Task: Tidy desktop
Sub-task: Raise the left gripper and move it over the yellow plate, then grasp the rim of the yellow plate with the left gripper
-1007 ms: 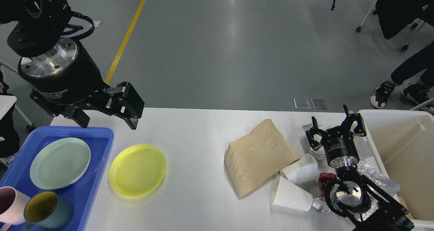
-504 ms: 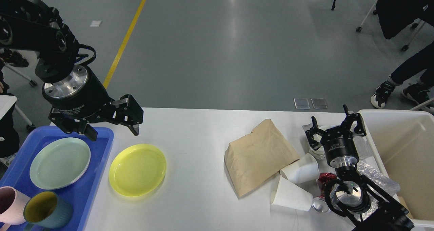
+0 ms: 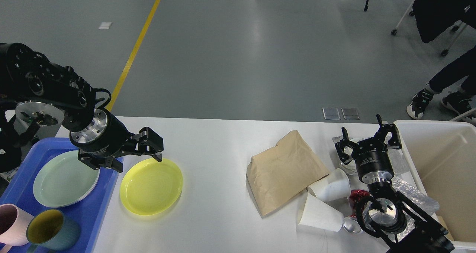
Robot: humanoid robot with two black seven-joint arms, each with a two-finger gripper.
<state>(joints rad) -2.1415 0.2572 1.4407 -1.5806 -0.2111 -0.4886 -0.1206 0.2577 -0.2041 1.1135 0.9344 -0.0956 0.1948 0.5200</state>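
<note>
Left gripper [image 3: 139, 159] jaws spread and empty, poised over the yellow plate's [image 3: 151, 186] far rim on the white surface [image 3: 215, 160]; a shallow pinch could flip or skid it. Right gripper [image 3: 368, 141] jaws splayed, empty, above clutter

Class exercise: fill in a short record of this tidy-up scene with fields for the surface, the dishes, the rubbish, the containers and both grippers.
surface: white desktop
dishes: yellow plate on the desktop; green plate and two cups in the blue tray
rubbish: brown paper bag, two tipped paper cups, clear plastic wrap
containers: blue tray at left, off-white bin at right
left gripper: jaws open, at the yellow plate's far left rim
right gripper: jaws open, over the rubbish
</note>
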